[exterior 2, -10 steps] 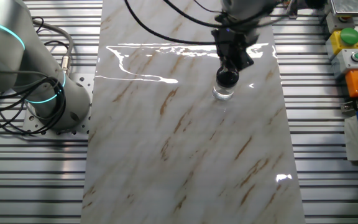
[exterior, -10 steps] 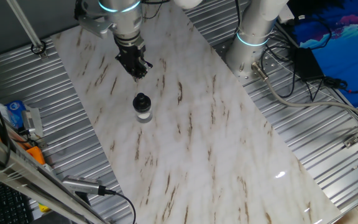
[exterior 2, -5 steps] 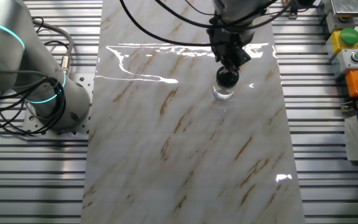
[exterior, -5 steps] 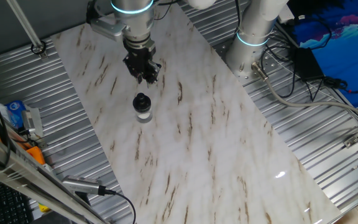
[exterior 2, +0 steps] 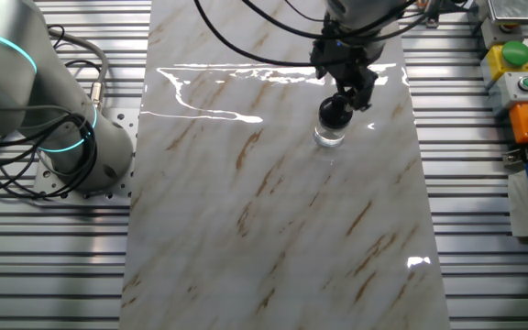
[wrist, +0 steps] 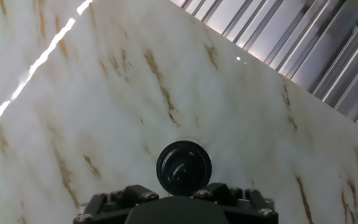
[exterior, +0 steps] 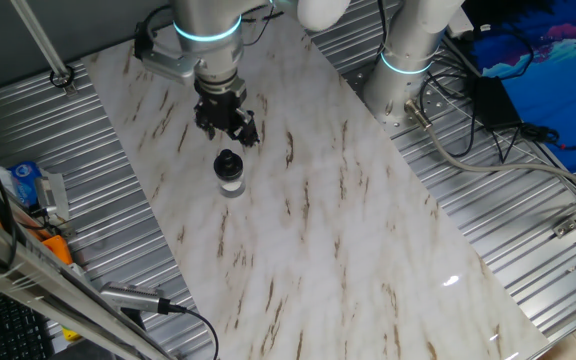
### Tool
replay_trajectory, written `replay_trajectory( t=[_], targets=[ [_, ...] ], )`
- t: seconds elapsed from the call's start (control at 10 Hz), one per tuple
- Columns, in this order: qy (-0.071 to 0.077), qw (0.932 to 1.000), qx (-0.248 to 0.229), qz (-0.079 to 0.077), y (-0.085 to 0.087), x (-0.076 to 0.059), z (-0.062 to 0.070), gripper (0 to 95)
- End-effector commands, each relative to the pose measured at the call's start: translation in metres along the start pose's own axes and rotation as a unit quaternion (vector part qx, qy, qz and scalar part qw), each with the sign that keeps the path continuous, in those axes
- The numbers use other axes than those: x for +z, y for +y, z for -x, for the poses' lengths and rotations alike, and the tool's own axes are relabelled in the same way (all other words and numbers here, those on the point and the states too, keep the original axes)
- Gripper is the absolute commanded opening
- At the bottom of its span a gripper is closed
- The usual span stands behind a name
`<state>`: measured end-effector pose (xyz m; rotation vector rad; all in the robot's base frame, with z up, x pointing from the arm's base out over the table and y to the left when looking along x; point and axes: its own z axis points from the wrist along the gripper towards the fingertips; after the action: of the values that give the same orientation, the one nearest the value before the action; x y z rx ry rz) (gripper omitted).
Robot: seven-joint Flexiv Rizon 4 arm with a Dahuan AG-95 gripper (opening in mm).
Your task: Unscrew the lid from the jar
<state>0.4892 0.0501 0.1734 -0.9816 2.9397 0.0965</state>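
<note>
The jar [exterior: 230, 183] is a tiny clear cylinder that stands upright on the marble table [exterior: 298, 220]. The black round lid [exterior: 228, 162] sits on top of it. My gripper [exterior: 227, 129] hangs just above and behind the lid, with its fingers spread and nothing between them. In the other fixed view the gripper [exterior 2: 346, 87] is right over the lid [exterior 2: 335, 112] and the jar [exterior 2: 329, 137]. In the hand view the lid [wrist: 184, 167] sits low in the middle, just past the gripper body, with the jaw blocks to its left and right.
A second robot base [exterior: 408, 60] stands at the table's far right edge, with cables beside it. A control box with buttons [exterior 2: 519, 78] sits on the ribbed metal bench. Ribbed metal bench surrounds the marble table [exterior 2: 273, 211].
The gripper has moved closer to the jar and lower, and has turned about its wrist. The jar and lid have not moved.
</note>
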Motion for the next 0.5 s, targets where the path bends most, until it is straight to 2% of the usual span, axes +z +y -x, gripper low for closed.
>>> replay_trajectory(
  t=[0.1, 0.5],
  targets=[
    [-0.002, 1.0000, -0.002, 0.000, -0.003, 0.006, 0.002, 95.0],
    [0.001, 1.0000, -0.008, -0.002, -0.009, 0.019, 0.000, 95.0]
  ],
)
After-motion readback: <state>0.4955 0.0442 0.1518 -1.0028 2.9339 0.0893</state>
